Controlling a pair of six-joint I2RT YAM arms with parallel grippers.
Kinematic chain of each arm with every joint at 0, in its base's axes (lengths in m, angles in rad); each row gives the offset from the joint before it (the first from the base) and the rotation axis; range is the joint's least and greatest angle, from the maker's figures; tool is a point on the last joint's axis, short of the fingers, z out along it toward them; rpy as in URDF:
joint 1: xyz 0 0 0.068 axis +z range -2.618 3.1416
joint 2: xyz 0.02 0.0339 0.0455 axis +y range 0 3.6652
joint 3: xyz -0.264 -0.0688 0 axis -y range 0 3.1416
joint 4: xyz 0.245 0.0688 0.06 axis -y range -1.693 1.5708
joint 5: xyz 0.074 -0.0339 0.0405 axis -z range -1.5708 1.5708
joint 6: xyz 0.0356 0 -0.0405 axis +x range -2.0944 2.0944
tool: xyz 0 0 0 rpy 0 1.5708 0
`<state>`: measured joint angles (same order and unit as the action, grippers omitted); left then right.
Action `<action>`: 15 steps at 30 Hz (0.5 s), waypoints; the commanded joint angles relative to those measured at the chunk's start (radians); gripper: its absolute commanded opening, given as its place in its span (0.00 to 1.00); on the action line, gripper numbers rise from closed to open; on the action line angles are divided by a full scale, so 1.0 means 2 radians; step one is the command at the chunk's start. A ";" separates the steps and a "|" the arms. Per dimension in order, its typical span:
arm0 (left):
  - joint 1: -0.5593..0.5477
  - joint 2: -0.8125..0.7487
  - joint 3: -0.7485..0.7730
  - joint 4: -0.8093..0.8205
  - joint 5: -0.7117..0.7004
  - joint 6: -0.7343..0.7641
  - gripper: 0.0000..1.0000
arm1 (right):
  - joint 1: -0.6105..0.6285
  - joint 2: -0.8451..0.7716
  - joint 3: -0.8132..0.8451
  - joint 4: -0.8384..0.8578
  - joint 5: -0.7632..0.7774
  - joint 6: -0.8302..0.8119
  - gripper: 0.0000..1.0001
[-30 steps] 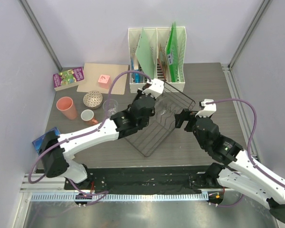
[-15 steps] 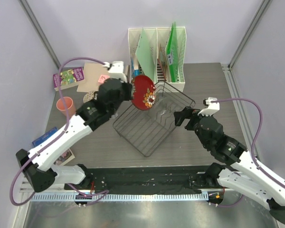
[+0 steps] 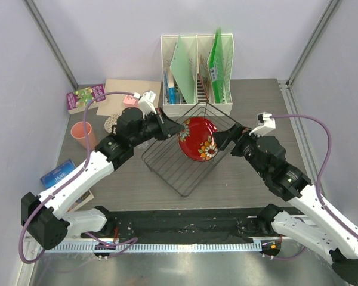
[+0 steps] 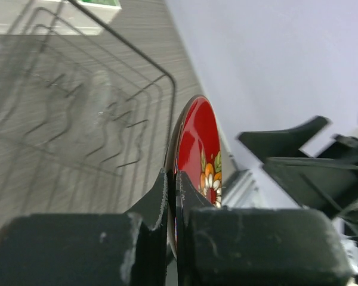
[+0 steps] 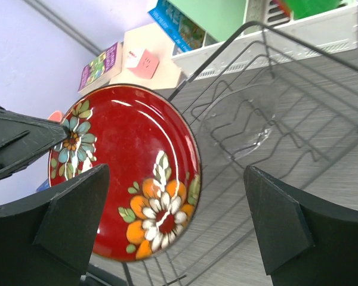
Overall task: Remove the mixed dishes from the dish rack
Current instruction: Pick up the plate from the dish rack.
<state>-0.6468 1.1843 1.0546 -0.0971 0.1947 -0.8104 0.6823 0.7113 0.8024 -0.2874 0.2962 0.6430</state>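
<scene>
Grey wood-grain table (image 3: 262, 101). Black wire dish rack (image 3: 176, 171) sits mid-table, turned cornerwise, between my two arms. White file holder (image 3: 197, 71) is just behind it, against the back wall.

Red plate (image 3: 198, 138) with flower pattern is up off the prongs, over the rack's middle. It is held nearly flat, painted face up. My left claw (image 4: 170, 179) is pinched tight on the plate's rim, one finger on each side. My right claw (image 3: 222, 139) is spread wide just beside the plate's opposite edge, closed on nothing. Can't tell whether a finger touches the rim.

Larger salmon-pink cup (image 3: 82, 134) stands upright on the table, well left of the rack. Clear glass (image 5: 238, 128) lies inside the rack among the wires, between the plate and the file holder in my right wrist view.
</scene>
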 commanded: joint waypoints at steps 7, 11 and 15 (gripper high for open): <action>0.002 -0.025 -0.012 0.138 0.059 -0.061 0.00 | -0.027 0.039 0.008 0.059 -0.106 0.027 1.00; 0.002 -0.025 -0.016 0.144 0.060 -0.063 0.00 | -0.033 0.050 0.003 0.072 -0.129 0.027 0.93; 0.002 -0.023 -0.019 0.144 0.059 -0.063 0.00 | -0.039 0.054 -0.004 0.080 -0.141 0.024 0.59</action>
<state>-0.6460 1.1759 1.0084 0.0631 0.2844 -0.9043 0.6170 0.8169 0.8021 -0.1989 0.0719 0.6846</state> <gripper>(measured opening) 0.009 0.791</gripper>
